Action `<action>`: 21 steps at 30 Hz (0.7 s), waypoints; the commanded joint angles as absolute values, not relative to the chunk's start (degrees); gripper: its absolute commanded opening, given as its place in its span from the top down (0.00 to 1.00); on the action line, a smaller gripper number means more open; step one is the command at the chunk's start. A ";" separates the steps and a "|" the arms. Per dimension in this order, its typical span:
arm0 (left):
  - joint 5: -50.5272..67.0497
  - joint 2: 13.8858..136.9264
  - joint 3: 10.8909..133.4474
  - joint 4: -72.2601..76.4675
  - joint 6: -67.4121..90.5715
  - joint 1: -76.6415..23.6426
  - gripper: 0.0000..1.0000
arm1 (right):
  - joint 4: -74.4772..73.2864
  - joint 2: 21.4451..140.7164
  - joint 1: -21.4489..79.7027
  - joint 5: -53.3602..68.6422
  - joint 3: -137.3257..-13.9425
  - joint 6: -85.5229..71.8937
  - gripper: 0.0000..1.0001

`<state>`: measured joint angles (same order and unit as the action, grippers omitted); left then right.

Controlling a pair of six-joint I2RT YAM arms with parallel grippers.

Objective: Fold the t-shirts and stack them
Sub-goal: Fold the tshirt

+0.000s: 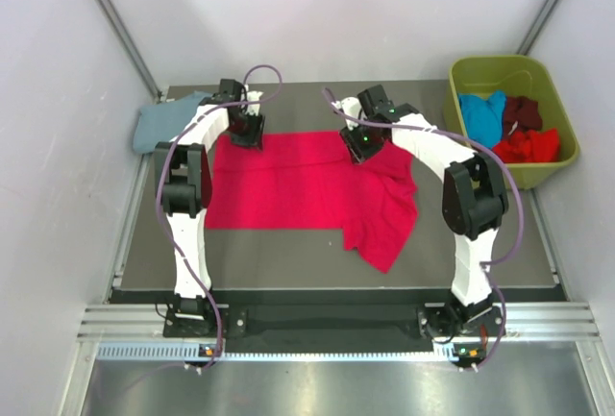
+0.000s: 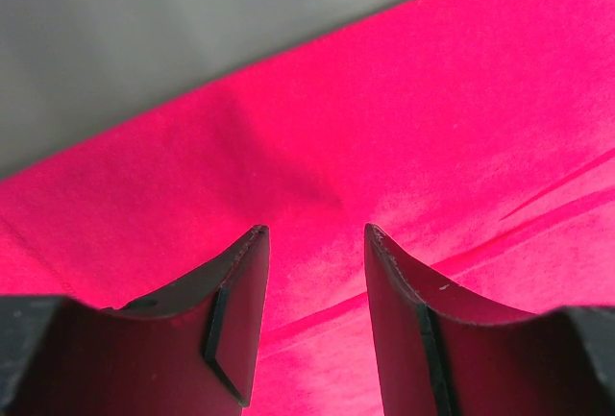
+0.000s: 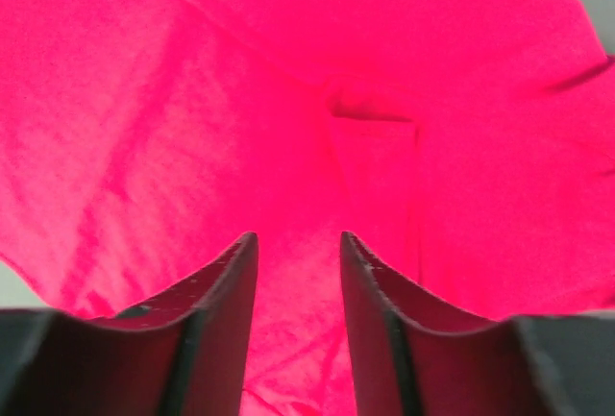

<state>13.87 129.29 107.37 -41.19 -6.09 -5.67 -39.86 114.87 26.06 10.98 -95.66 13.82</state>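
A crimson-red t-shirt (image 1: 298, 185) lies spread on the dark table, its right part rumpled and hanging toward the front. My left gripper (image 1: 245, 133) is at the shirt's far left corner; in the left wrist view (image 2: 317, 233) its jaws stand open just over the red cloth (image 2: 404, 128). My right gripper (image 1: 363, 147) is at the shirt's far right edge; in the right wrist view (image 3: 298, 238) its jaws stand open over the red cloth (image 3: 240, 99). A dusty blue-grey t-shirt (image 1: 165, 120) lies at the far left corner.
An olive-green bin (image 1: 557, 171) at the far right holds a bright blue shirt (image 1: 480, 116), a maroon one (image 1: 524, 111) and a red one (image 1: 528, 147). The dark table (image 1: 279, 253) has white walls on both sides.
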 commanded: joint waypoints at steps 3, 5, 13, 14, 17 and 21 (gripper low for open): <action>14.68 129.64 111.09 -41.13 -5.63 -5.36 0.51 | -38.41 118.20 25.40 8.79 -100.54 15.12 0.53; 14.50 129.29 111.09 -41.22 -5.54 -5.36 0.51 | -38.15 119.79 25.31 8.44 -102.21 15.55 0.52; 13.71 128.15 108.20 -40.96 -6.06 -5.36 0.51 | -36.83 126.12 23.82 7.30 -106.52 16.70 0.51; 13.36 128.06 108.02 -41.04 -6.15 -5.45 0.51 | -36.65 126.38 23.64 7.21 -106.87 16.70 0.51; 13.27 127.97 107.93 -40.96 -6.33 -5.36 0.51 | -36.30 127.00 22.85 6.77 -107.23 16.79 0.51; 13.62 128.06 107.93 -40.96 -5.72 -5.36 0.51 | -35.95 127.35 21.89 6.85 -107.49 16.70 0.50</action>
<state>13.54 129.40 108.27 -41.23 -5.91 -5.65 -38.11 127.24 22.90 7.20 -104.42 16.08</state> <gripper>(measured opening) 0.492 0.495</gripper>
